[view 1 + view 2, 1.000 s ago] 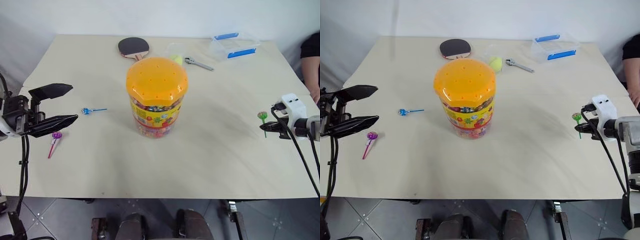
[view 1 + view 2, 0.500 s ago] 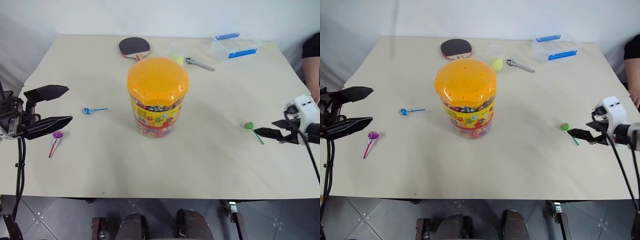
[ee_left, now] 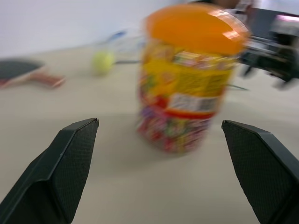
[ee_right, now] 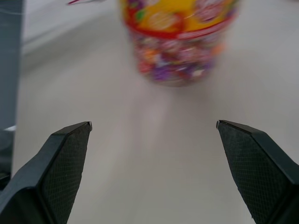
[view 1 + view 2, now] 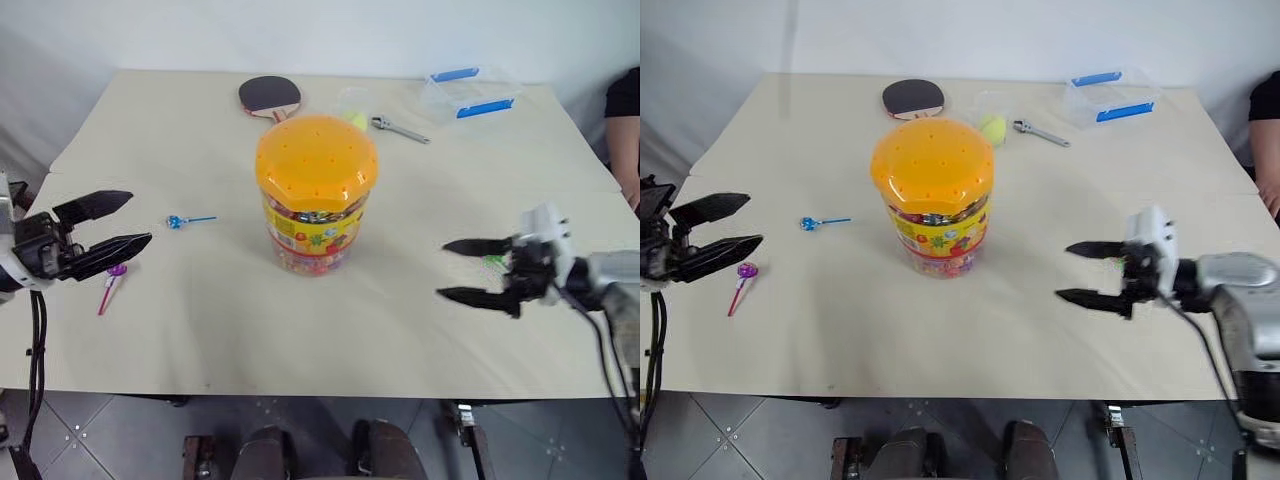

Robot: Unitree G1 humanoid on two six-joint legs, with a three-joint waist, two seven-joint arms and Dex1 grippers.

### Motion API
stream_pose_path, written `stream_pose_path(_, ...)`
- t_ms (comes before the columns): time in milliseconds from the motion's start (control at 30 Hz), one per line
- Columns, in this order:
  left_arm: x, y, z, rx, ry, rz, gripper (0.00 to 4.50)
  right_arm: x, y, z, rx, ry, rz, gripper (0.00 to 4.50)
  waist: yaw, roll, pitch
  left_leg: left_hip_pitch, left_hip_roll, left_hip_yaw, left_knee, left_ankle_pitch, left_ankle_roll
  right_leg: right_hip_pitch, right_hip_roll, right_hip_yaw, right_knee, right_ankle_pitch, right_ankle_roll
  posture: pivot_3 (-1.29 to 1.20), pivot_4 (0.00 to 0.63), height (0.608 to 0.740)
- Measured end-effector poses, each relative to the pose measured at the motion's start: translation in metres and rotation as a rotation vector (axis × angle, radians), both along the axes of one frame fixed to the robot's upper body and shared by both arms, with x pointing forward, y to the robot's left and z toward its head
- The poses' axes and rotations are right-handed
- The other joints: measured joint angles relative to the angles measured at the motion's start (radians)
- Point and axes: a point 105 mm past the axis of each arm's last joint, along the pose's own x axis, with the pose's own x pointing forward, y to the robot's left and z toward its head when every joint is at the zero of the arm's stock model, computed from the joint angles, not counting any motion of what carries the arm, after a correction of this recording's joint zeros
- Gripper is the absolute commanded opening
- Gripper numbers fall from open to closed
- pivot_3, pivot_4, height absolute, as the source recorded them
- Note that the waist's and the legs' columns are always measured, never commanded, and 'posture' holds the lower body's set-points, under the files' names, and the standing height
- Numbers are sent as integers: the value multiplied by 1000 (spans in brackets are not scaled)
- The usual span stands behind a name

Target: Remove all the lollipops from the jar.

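Jaws wide on both grippers, left gripper (image 5: 112,226) and right gripper (image 5: 455,270), empty; three lollipops lie out on the worktop (image 5: 400,330): purple lollipop (image 5: 116,270) just below the left jaws, blue lollipop (image 5: 174,221) beside them, green lollipop (image 5: 492,263) between the right jaws. Jar (image 5: 315,190) apparently still full.

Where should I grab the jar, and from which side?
Grip the jar around its clear straight wall below the orange domed lid, coming in level from either side. It stands upright and the dome would likely slip. It looks wide for one gripper's jaws, so both may be needed.

left gripper (image 5: 122,222) spread wide at the table's left edge; right gripper (image 5: 462,270) spread wide, pointing inward from the right edge.
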Motion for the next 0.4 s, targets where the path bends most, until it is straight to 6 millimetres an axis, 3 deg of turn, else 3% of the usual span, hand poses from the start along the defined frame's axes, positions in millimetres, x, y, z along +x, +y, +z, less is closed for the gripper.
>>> stream_pose_path(200,-18,-5,-49,-97,118,117,4500,12,18,-18,23,-11,-23,4471,12,0,0,0,0,-1,2,0,0,1,0,0,0,0,0,0,150,740)
stream_pose_path(400,-31,-9,-53,-65,58,140,4500,14,26,-26,20,-9,-27,4471,20,0,0,1,0,0,2,0,0,3,0,0,0,0,0,0,150,740)
